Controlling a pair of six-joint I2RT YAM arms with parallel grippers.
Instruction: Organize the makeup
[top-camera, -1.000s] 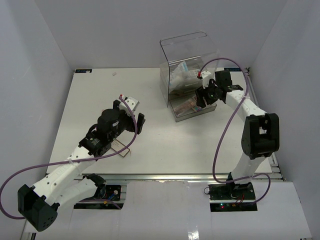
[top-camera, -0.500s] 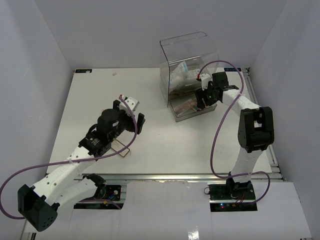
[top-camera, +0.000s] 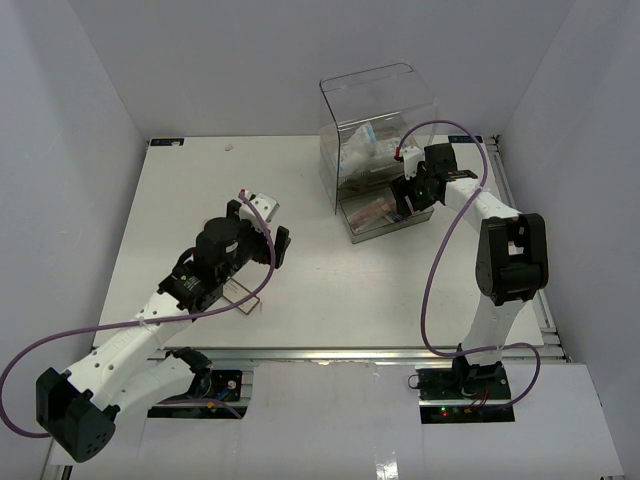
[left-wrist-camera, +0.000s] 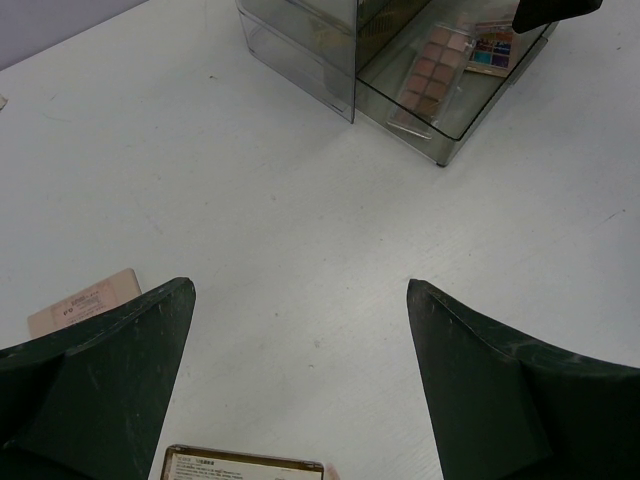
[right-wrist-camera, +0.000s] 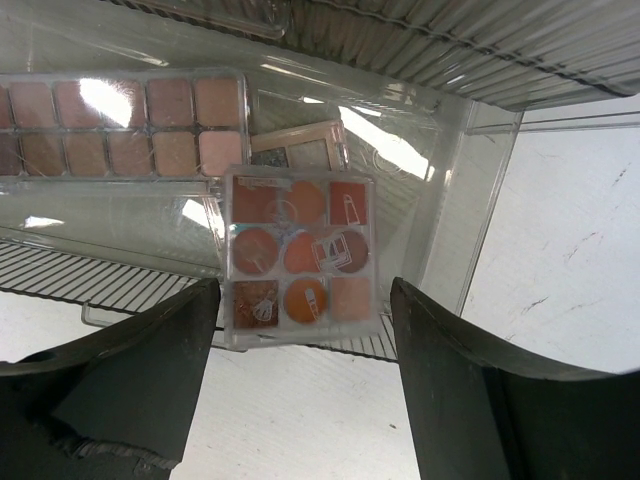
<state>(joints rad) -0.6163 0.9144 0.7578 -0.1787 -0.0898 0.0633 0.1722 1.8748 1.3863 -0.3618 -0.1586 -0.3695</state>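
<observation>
My right gripper (right-wrist-camera: 303, 290) is open at the front of the pulled-out bottom drawer (right-wrist-camera: 450, 230) of the clear box (top-camera: 380, 110). A square palette with orange and red pans (right-wrist-camera: 300, 255) lies over the drawer's front edge, between my fingers but not gripped. A long brown palette (right-wrist-camera: 120, 125) and another palette (right-wrist-camera: 300, 145) lie in the drawer. White-blue sachets (top-camera: 362, 145) show inside the box. My left gripper (left-wrist-camera: 300, 285) is open and empty above the table. A pink palette (left-wrist-camera: 85, 300) lies by its left finger and a gold-edged one (left-wrist-camera: 240, 465) just below it. The lipstick is out of view.
The open drawer (top-camera: 385, 215) sticks out toward the table's middle, with my right gripper (top-camera: 412, 190) over it. My left gripper (top-camera: 265, 222) hovers left of centre. A flat clear-framed item (top-camera: 240, 298) lies partly under the left arm. White walls close in three sides.
</observation>
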